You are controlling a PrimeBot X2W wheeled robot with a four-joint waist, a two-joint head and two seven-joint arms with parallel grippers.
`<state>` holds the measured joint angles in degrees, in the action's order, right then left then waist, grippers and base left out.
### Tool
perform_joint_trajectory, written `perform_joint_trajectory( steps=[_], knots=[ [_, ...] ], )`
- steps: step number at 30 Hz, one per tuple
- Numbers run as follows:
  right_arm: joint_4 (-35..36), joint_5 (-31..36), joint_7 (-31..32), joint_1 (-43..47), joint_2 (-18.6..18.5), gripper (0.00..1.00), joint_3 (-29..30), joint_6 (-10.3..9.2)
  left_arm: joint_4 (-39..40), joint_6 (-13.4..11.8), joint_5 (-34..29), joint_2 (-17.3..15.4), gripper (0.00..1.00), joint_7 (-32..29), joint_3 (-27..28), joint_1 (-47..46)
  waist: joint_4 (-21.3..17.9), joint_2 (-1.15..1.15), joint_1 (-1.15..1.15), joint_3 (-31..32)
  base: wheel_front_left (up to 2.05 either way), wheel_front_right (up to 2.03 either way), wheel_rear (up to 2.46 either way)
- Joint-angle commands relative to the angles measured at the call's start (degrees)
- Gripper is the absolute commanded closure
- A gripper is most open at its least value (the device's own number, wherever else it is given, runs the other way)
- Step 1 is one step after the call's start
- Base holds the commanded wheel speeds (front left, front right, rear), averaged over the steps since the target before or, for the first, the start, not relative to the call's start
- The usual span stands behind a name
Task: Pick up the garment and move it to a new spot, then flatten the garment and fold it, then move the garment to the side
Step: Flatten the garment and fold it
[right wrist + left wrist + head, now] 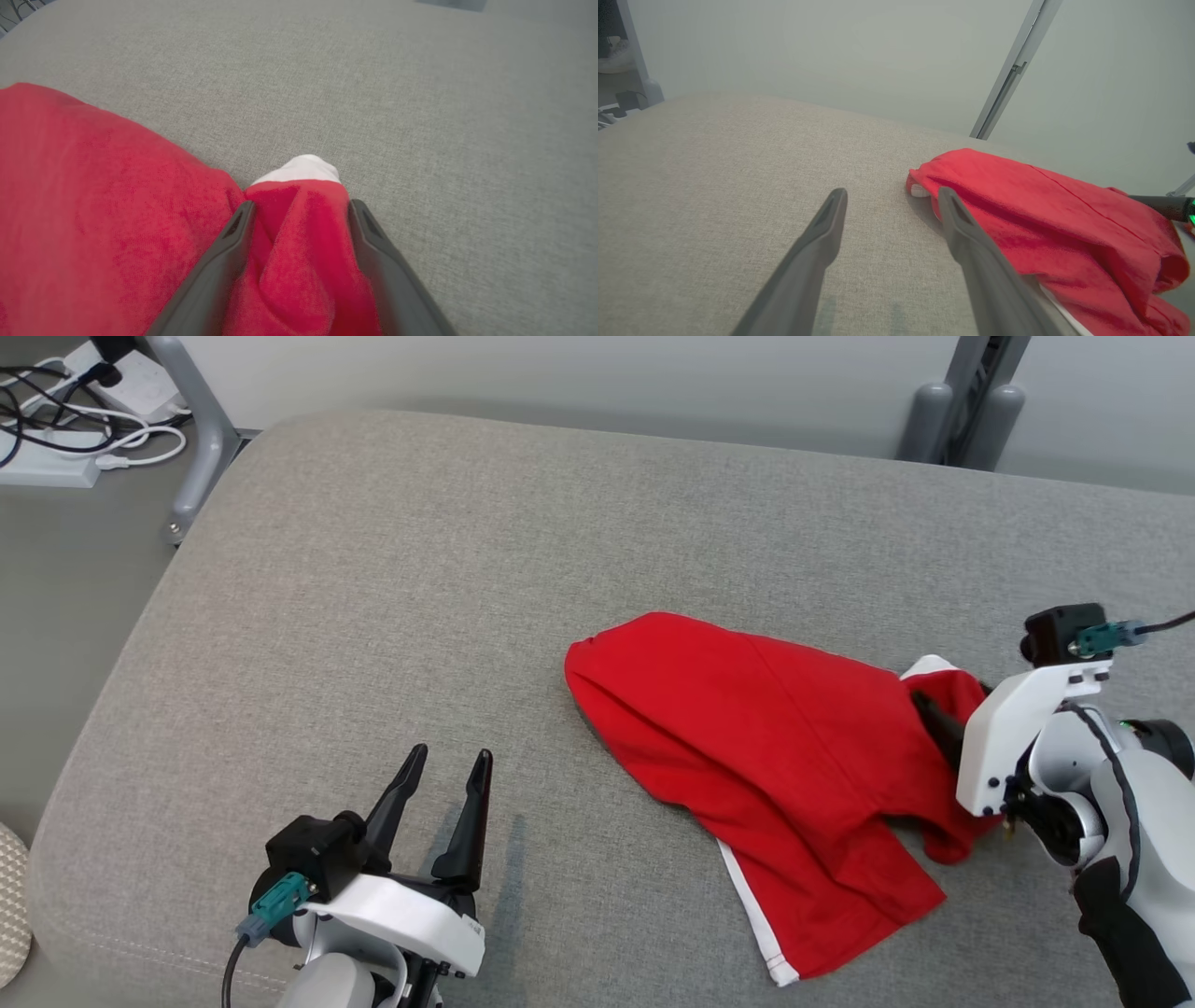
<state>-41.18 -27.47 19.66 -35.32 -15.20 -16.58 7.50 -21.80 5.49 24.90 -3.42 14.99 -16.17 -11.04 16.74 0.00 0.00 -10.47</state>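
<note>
Because soft and limp by the look of it, likely to sag, stretch and trail when lifted: red garment (747,737), bunched loosely on the right half of the grey upholstered cushion (373,569), light and not fragile, best pinched at a doubled edge such as the white-trimmed fold (303,169) at its right end. Straddled there by the right tool (299,207), fingers (224,261) spread wide either side of that fold and not yet clamping it. Further out, left tool (451,754) likewise spread open above bare cushion, clear of the cloth that lies to its right.
</note>
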Motion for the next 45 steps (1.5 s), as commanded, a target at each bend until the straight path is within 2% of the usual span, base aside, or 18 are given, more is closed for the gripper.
perform_joint_trajectory(
  steps=[1, 2, 3, 4, 7, 15, 24, 30, 34, 37, 39, 40, 45],
  knots=[
    [-0.18, -1.34, 1.52, -0.45, -1.12, 0.0, -1.21, -0.03, -0.13, 0.26, -0.25, -0.19, 0.0, 0.15, 0.32, -0.93, 0.27, 0.0, 0.0, -0.12, 0.0, 0.0, 0.0],
    [-0.15, -2.7, 3.06, -0.21, -1.48, 0.0, -2.7, -0.03, -0.24, 0.34, -0.36, -0.11, 0.0, 0.16, 0.39, -0.96, 0.38, 0.0, 0.0, -0.11, 0.0, 0.0, 0.0],
    [0.42, -3.49, 3.84, -0.11, -2.06, 0.6, -4.03, -0.03, -0.35, 0.44, -0.46, -0.03, 0.0, 0.15, 0.5, -1.01, 0.45, 0.0, 0.0, -0.12, 0.0, 0.0, 0.0],
    [1.26, -3.95, 3.68, -0.3, -2.99, 1.0, -5.21, -0.03, -0.45, 0.46, -0.53, 0.05, 0.0, 0.15, 0.59, -1.09, 0.51, 0.0, 0.0, -0.16, 0.0, 0.0, 0.0],
    [2.01, -4.82, 1.63, -1.11, -5.04, 1.0, -6.96, -0.03, -0.63, 0.57, -0.73, 0.2, 0.0, 0.16, 0.71, -1.4, 0.66, 0.0, 0.0, -0.34, 0.0, 0.0, 0.0],
    [2.25, -2.37, -6.94, -5.6, -7.45, 1.0, -7.99, -0.03, -0.75, 0.98, -0.78, 0.37, 0.0, 0.15, 0.82, -1.63, 0.98, 0.0, 0.0, -0.71, 0.0, 0.0, 0.0],
    [-0.44, 8.91, -23.06, -16.88, -9.53, 1.0, -6.15, -0.03, -0.5, 1.0, 0.59, 0.4, 0.0, 0.15, -0.77, -2.68, 2.38, 0.0, 0.0, -2.03, 0.0, 0.0, 0.0],
    [-8.05, 16.95, -28.24, -21.94, -9.59, 1.0, -4.27, -0.03, -0.13, 0.59, 1.75, 0.41, 0.0, 0.15, -2.28, -3.27, 4.05, 0.0, 0.0, -3.39, 0.0, 0.0, 0.0],
    [-15.57, 22.42, -28.99, -23.85, -9.57, 1.0, -0.36, -0.03, 0.16, 0.27, 2.48, 0.4, 0.0, 0.15, -3.22, -3.82, 5.1, 0.0, 0.0, -4.34, 0.0, 0.0, 0.0],
    [-21.31, 25.19, -27.03, -24.08, -8.38, 1.0, 2.94, -0.03, 0.39, -0.03, 2.82, 0.4, 0.0, 0.16, -3.74, -3.94, 5.43, 0.0, 0.0, -4.77, 0.0, 0.0, 0.0],
    [-23.68, 26.9, -26.61, -24.26, -7.88, 0.65, 4.81, -0.03, 0.43, -0.31, 2.91, 0.39, 0.0, 0.16, -3.81, -4.0, 5.31, 0.0, 0.0, -4.91, 0.0, 0.0, 0.0],
    [-25.1, 27.11, -26.05, -24.16, -7.39, 0.0, 5.94, -0.03, 0.45, -0.46, 2.96, 0.38, 0.0, 0.15, -3.7, -4.04, 5.08, 0.0, 0.0, -4.9, 0.0, 0.0, 0.0],
    [-27.8, 29.65, -26.9, -23.58, -4.17, 0.0, 8.71, -0.03, 0.16, -0.44, 2.06, 0.38, 0.0, 0.16, -2.61, -3.96, 2.5, 0.0, 0.0, -3.85, 0.0, 0.0, 0.0]
  ],
)
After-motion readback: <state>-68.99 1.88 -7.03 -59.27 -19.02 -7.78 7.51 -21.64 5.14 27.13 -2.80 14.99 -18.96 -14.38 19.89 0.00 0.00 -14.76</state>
